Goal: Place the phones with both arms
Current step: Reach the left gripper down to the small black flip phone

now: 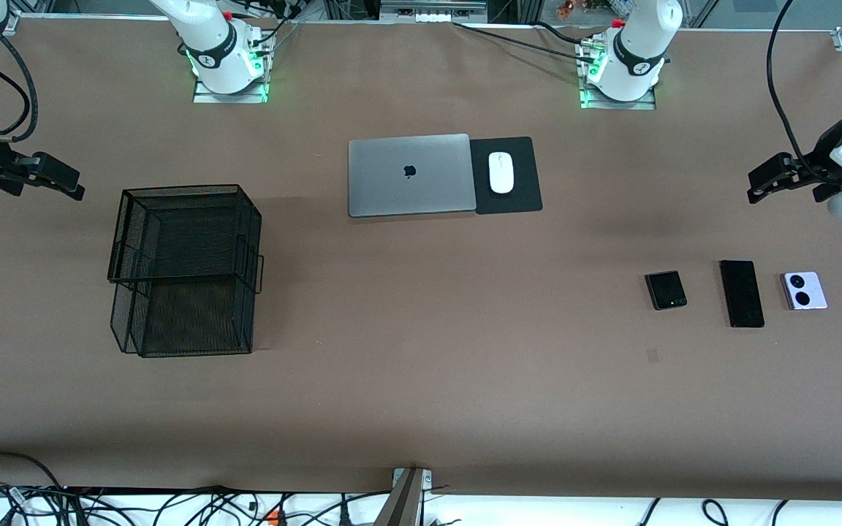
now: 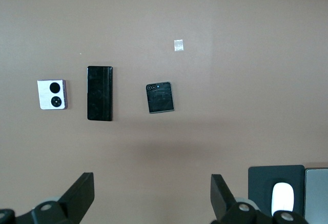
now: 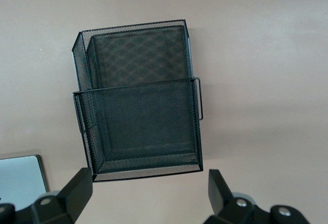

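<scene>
Lying in a row on the brown table toward the left arm's end are three phones, none of them touching: a small squarish black flip phone (image 1: 666, 290), beside it a long slim black slab phone (image 1: 742, 293), and then a squarish lilac-white phone with two black circles (image 1: 804, 291), which sits closest to that end of the table. The left gripper (image 1: 757, 185) hangs in the air over bare table at that same end, its two black fingers (image 2: 77, 196) spread wide with nothing between them, and its wrist view looks down on all three phones. The right gripper (image 1: 74, 184) hangs at the right arm's end of the table, up beside a black wire-mesh two-tier basket (image 1: 183, 270); its fingers (image 3: 77, 190) are likewise spread wide and empty, and the basket takes up the middle of its wrist view. Midway between the two arm bases rests a closed silver laptop (image 1: 409, 175), and just beside it, on the side toward the left arm, a white computer mouse (image 1: 501, 172) sits on a black mouse pad (image 1: 520, 201). Both tiers of the basket look empty as far as the mesh lets me see.
</scene>
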